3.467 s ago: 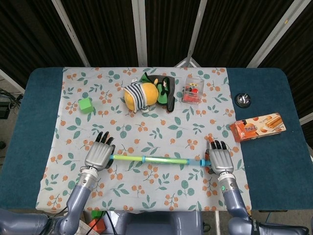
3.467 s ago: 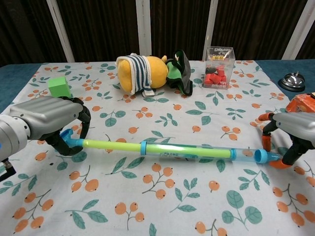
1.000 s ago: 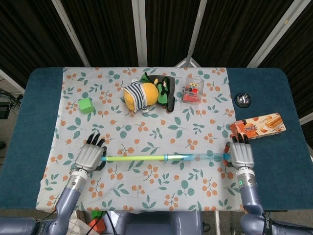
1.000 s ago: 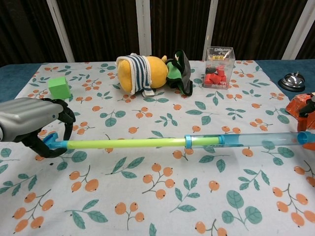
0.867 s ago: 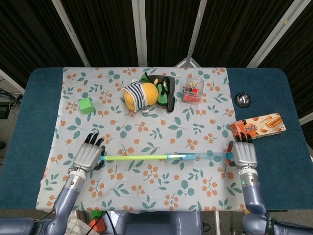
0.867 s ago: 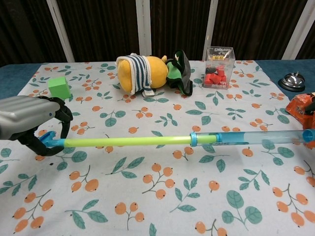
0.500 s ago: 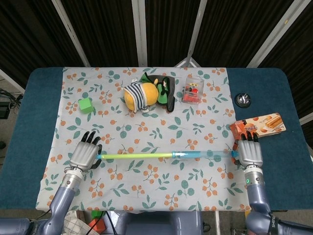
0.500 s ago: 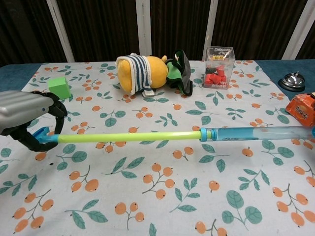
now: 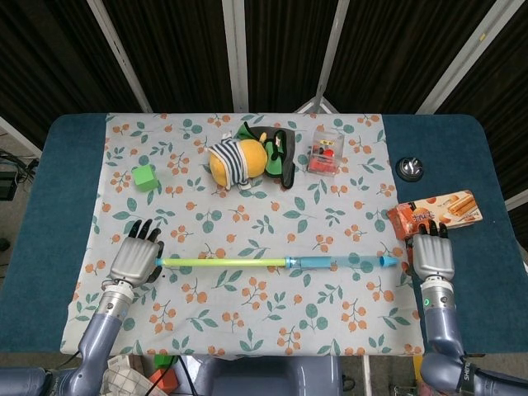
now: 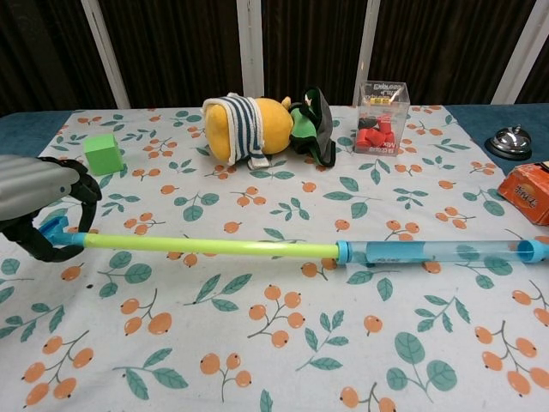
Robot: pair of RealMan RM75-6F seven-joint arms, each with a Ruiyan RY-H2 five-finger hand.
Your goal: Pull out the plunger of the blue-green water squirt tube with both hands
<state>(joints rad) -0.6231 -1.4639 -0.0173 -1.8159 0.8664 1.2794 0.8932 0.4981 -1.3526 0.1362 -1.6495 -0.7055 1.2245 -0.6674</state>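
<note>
The squirt tube lies across the front of the floral cloth, its yellow-green plunger rod (image 9: 221,261) (image 10: 210,245) drawn far out of the clear blue barrel (image 9: 340,261) (image 10: 437,252). My left hand (image 9: 134,260) (image 10: 39,206) grips the blue plunger handle (image 10: 58,230) at the rod's left end, fingers curled around it. My right hand (image 9: 433,257) sits just right of the barrel's nozzle tip (image 9: 393,262) (image 10: 536,251), with a small gap between them. Nothing holds the nozzle end in the chest view, where the right hand does not show.
At the back of the cloth are a green cube (image 9: 145,177), a striped yellow plush toy (image 9: 239,161) and a clear box of red pieces (image 9: 325,153). A bell (image 9: 409,168) and an orange snack box (image 9: 435,214) lie right, the box just beyond my right hand.
Both hands moved apart, drawing the rod out of the barrel. In the last half second the right hand drew off the nozzle and the barrel settled slightly left and lower.
</note>
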